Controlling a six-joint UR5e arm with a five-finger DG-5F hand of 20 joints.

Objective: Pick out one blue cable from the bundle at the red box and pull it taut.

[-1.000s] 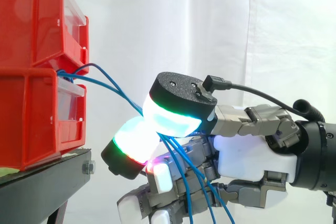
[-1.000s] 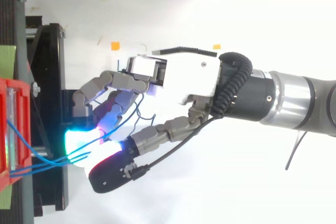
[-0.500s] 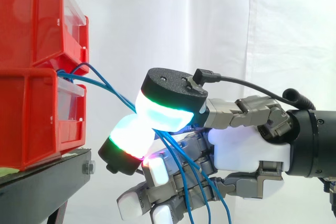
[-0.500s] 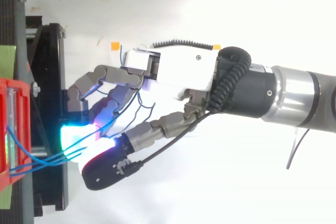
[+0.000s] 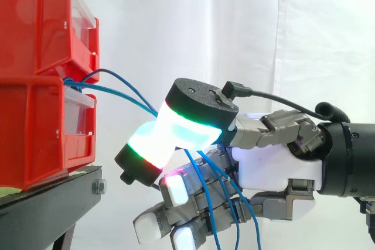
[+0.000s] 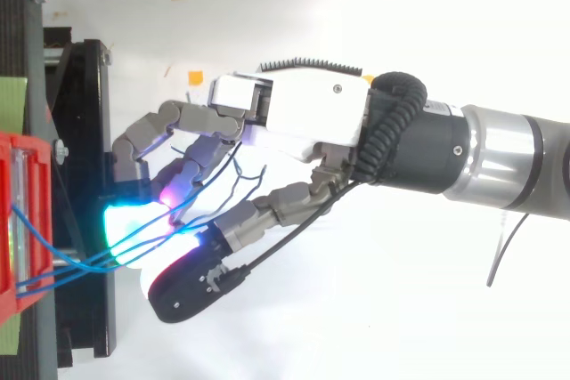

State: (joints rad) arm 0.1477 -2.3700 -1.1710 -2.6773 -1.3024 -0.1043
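Side view: the thin blue cables came out of the gap between the 2 stacked red plastic bins and slanted down to the right. They ran into the pinch of the robot's grey-and-white hand. Its glowing pads were clamped together on them, clear of the bins. More than 1 strand seemed caught, though I couldn't count them. Past the pinch the strands hung down through the curled fingers. The span back to the bins bowed a little, so I'd judge the pull had to go straight away from the bins, along that slanting line.
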